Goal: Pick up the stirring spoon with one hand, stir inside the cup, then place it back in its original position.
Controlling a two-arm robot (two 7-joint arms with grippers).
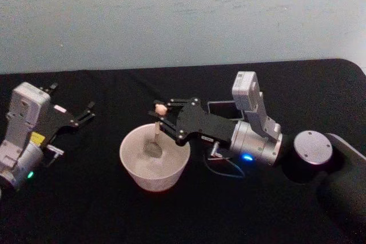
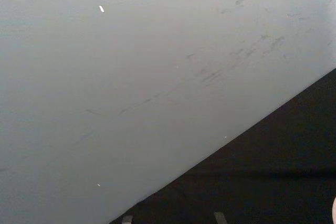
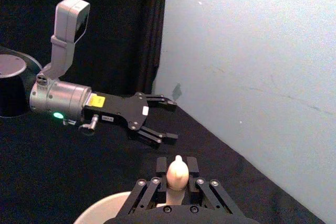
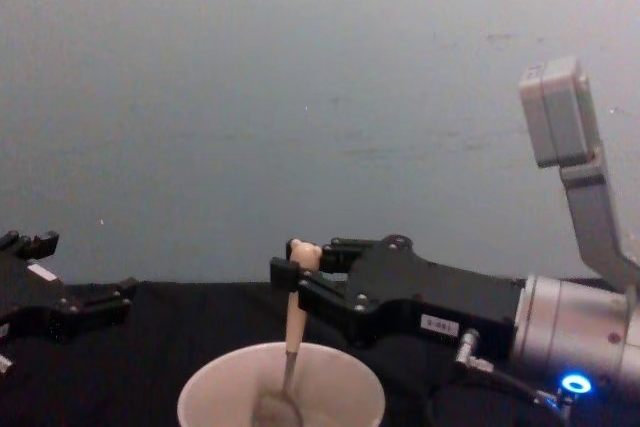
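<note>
One right hand (image 1: 162, 114) pinching slim beige spoon (image 1: 155, 132), metal bowl inside round cream cup (image 1: 154, 178).

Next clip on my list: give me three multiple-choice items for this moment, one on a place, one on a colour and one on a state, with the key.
1. Where is the bowl of the stirring spoon?
A. inside the cup
B. hanging clear above the cup
C. lying beside the cup

2. What colour is the cup?
A. red
B. cream-white
C. blue

3. How is the left pincer?
A. shut on the spoon
B. shut on the cup's rim
C. open, holding nothing

Key:
1 A: the right pincer grips the handle just under its bear head, and the metal bowl sits low in the cup.
2 B: its wall and rim are pale cream.
3 C: its fingers stand spread, off to the left of the cup.
</note>
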